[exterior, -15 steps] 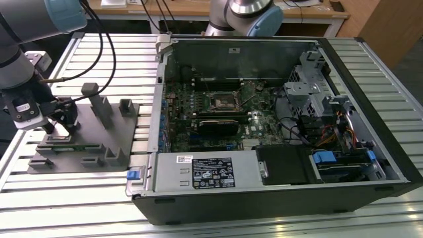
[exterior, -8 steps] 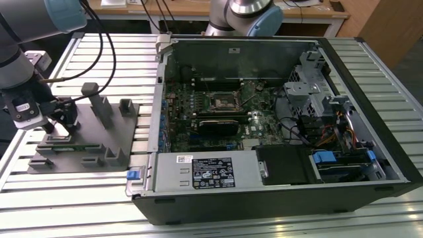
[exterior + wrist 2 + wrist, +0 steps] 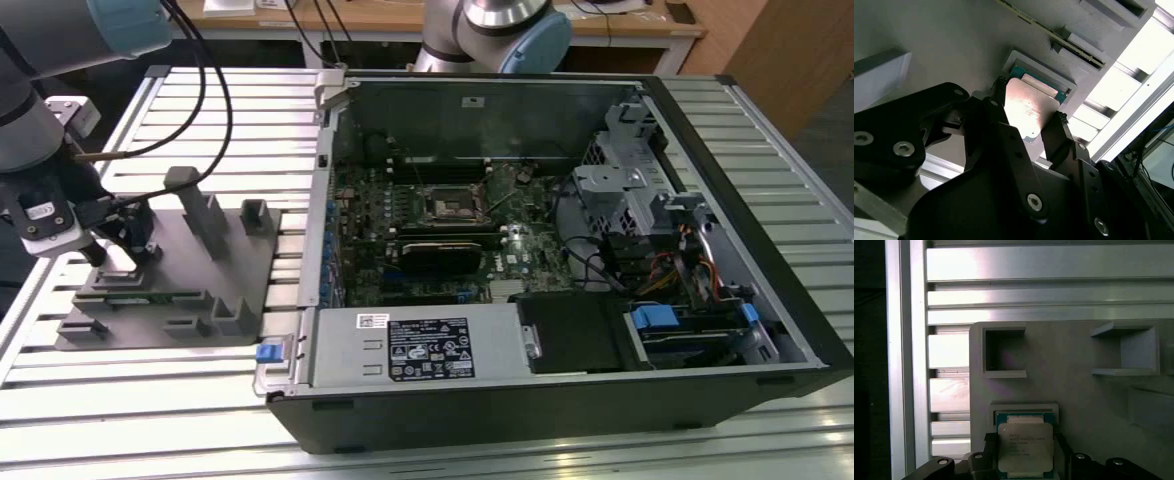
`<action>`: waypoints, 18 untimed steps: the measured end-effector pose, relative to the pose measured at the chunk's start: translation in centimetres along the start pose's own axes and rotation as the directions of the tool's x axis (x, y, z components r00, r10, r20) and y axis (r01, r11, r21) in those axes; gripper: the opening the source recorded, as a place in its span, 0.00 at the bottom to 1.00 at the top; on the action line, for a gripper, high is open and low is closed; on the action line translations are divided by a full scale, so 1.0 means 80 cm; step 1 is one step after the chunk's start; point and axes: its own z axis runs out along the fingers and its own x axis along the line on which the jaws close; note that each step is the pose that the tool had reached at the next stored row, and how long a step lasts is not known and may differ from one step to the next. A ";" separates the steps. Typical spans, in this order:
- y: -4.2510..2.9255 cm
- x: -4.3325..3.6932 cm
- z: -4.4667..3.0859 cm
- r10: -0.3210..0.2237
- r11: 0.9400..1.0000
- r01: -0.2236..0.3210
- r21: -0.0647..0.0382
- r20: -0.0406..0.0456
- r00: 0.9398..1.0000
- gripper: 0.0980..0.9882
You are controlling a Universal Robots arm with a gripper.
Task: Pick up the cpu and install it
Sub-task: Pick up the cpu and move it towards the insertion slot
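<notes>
Silver-topped cpu with a green edge; plain grey fixture; black end effector; counter ribbed in pale aluminium slats.

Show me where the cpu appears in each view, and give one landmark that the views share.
Exterior view: its silver top shows between the gripper's fingers, on the grey fixture at the exterior view's left.
Second wrist view: the cpu sits in a square recess, at the gripper.
First wrist view: the cpu in that same recess.
Shared landmark: the grey fixture.
</notes>
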 end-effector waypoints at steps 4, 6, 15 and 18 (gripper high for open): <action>0.0001 0.000 -0.0045 0.000 1.000 0.000 0.000 0.000 1.000 0.49; 0.0001 0.000 -0.0060 0.000 1.000 0.000 0.000 0.000 1.000 0.49; 0.0002 0.000 -0.0130 0.000 1.000 0.000 -0.002 0.001 1.000 0.49; 0.0002 0.000 -0.0165 0.000 1.000 0.000 -0.002 0.001 1.000 0.49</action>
